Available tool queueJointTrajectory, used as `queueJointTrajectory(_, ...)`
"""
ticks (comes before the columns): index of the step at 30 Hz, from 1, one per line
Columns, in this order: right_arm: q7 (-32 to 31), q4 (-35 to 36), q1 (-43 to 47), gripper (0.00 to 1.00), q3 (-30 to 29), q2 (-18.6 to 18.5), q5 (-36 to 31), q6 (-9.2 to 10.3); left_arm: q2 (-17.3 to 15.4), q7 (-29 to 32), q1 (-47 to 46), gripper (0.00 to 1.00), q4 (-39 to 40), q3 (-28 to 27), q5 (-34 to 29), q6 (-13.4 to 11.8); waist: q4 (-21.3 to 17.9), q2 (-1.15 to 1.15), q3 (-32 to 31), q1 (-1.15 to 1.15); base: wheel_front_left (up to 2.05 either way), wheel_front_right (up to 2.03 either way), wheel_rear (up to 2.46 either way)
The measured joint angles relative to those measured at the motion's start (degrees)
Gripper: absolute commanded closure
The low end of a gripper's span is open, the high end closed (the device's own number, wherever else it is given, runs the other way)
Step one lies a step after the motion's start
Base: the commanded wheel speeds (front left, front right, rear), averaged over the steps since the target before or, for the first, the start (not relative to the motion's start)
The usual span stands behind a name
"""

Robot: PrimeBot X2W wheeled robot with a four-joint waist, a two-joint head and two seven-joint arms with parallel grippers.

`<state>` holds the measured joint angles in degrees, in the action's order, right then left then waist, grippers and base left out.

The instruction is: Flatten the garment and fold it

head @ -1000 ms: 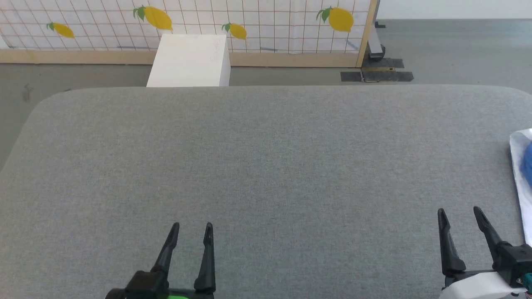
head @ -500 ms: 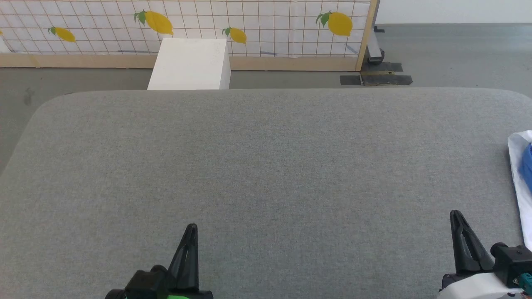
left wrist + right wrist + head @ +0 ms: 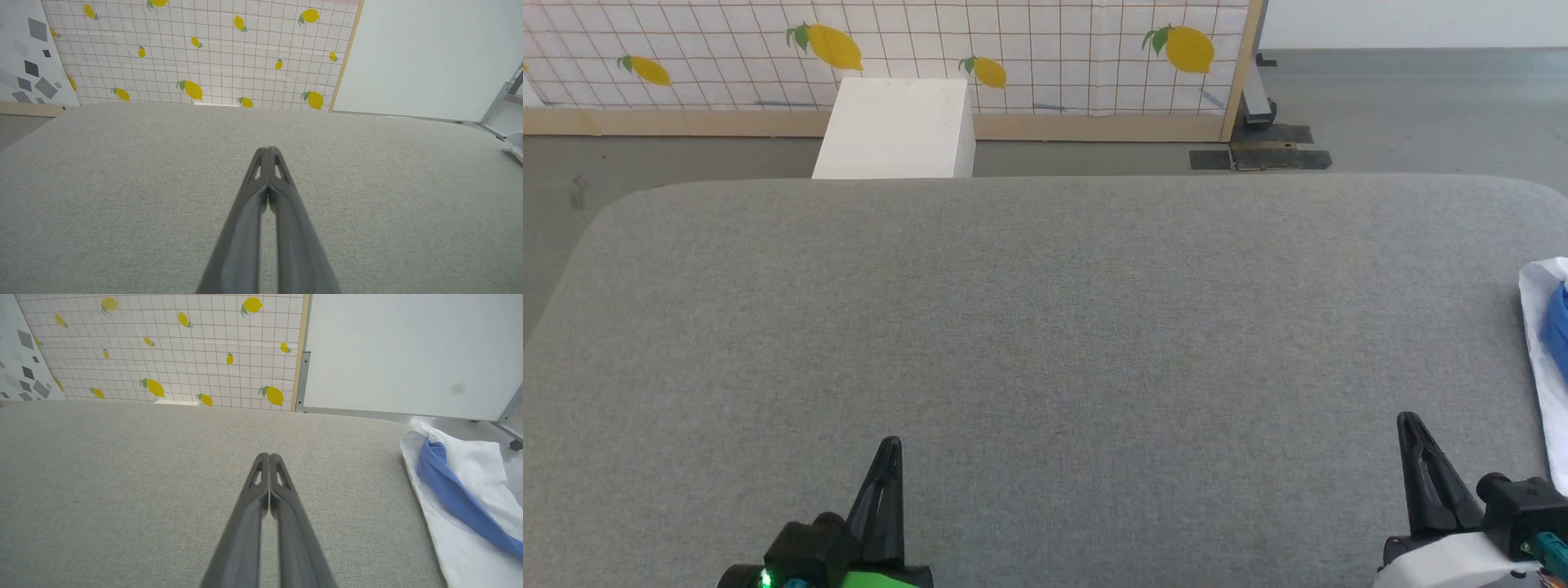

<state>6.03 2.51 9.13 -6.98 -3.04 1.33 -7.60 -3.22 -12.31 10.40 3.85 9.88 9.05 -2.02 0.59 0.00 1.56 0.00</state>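
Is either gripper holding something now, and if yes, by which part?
Nothing is held. The left gripper and the right gripper are both shut and empty; the garment lies apart, to the right.

slim black fingers (image 3: 886, 498), green left wrist (image 3: 882, 581), white right forearm (image 3: 1445, 566)

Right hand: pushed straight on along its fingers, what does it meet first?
Hard to say: its height relative to the bare grey tabletop is unclear. The shut right hand aims toward the lemon-print screen beyond the far edge. The garment lies off to its right, outside that line.
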Motion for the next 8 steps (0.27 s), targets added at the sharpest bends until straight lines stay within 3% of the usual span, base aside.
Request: queueJointTrajectory(8, -0.5, -0.1, -0.9, 1.00, 0.6, 0.0, -0.2, 0.00, 0.0, 0.9, -0.6, 1.00, -0.3, -0.6, -0.5, 0.0, 0.0, 0.00, -0.1, 0.00, 0.00, 0.00, 0.00)
